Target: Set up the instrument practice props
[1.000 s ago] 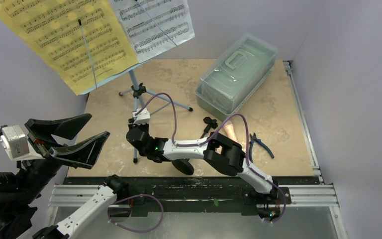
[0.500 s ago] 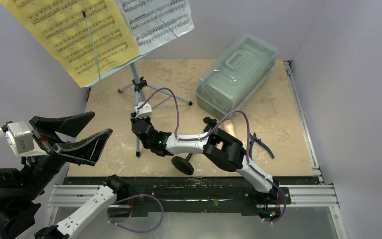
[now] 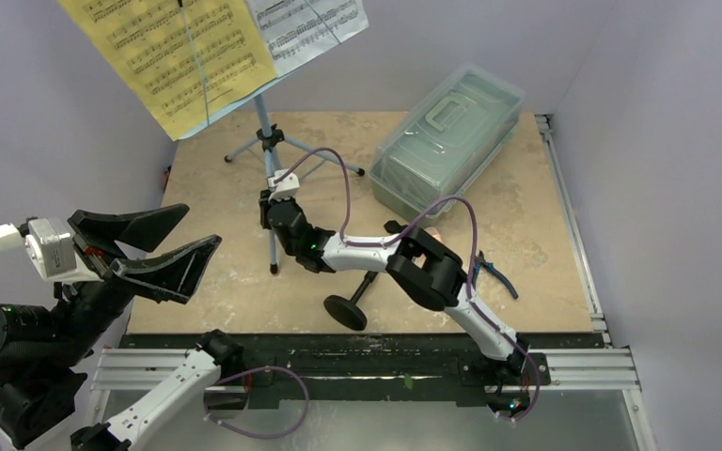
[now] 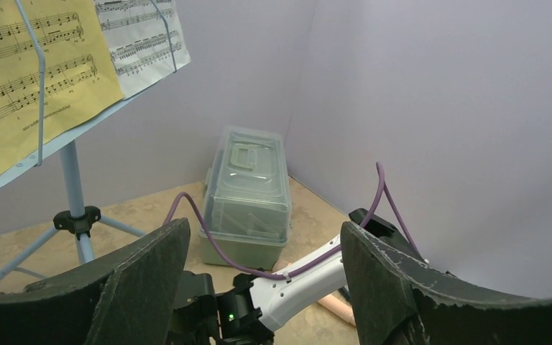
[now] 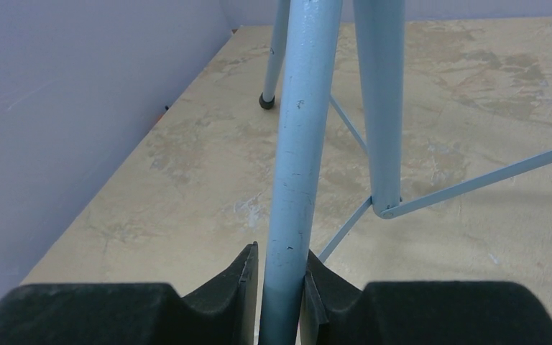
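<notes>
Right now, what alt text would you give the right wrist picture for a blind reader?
The right gripper clamps one tube of the light blue music stand between two black fingers. Behind, the stand's other tubes and braces spread above a beige marbled table, a lilac wall at left.

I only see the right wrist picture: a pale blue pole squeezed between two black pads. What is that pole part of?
Observer: A leg of the music stand, held by the right gripper; the top view shows yellow and white music sheets on it.
Operator: Is the other arm helping?
Observer: No. The left gripper hangs open in the air at the left, holding nothing.
Operator: Anything else nearby?
Observer: A black mic stand lies on the table beside the right arm.
</notes>
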Tool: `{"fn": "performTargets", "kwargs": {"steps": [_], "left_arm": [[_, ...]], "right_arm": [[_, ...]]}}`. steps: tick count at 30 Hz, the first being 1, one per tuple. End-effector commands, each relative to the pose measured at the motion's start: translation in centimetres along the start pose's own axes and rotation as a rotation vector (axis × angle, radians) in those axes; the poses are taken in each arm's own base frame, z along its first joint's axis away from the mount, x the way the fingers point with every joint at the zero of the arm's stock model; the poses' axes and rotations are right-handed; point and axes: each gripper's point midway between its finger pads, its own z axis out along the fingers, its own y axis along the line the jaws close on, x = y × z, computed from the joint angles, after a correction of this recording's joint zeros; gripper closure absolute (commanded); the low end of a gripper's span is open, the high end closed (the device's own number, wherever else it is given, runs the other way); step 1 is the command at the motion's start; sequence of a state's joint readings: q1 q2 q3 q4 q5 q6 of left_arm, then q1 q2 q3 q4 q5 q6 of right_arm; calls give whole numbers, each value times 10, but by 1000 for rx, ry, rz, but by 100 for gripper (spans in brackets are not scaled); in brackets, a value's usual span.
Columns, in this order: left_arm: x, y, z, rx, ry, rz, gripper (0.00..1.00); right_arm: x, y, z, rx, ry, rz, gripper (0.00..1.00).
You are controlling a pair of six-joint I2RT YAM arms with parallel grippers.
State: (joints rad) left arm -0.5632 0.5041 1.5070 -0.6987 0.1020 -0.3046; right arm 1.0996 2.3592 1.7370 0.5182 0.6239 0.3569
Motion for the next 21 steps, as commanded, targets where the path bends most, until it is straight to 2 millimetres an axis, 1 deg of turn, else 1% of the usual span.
{"fn": "performTargets", "kwargs": {"steps": [1, 3, 6, 10, 14, 21], "left_arm": [[-2, -3, 13, 22, -8, -19, 24], [-1, -3, 16, 24, -3, -23, 24], [3, -3, 18, 27, 1, -29, 24], [6, -4, 23, 37, 4, -39, 25], [7, -7, 28, 53, 9, -52, 25], [11, -7, 34, 59, 12, -75, 25]], "right_arm": [[7, -49, 26, 73, 22, -96, 82], [6, -58, 31, 81, 29, -101, 80], [11, -68, 40, 78, 72, -90, 75], [20, -76, 47, 91, 116, -94, 73], [24, -91, 55, 121, 154, -72, 72], [29, -109, 62, 148, 210, -48, 69]]}}
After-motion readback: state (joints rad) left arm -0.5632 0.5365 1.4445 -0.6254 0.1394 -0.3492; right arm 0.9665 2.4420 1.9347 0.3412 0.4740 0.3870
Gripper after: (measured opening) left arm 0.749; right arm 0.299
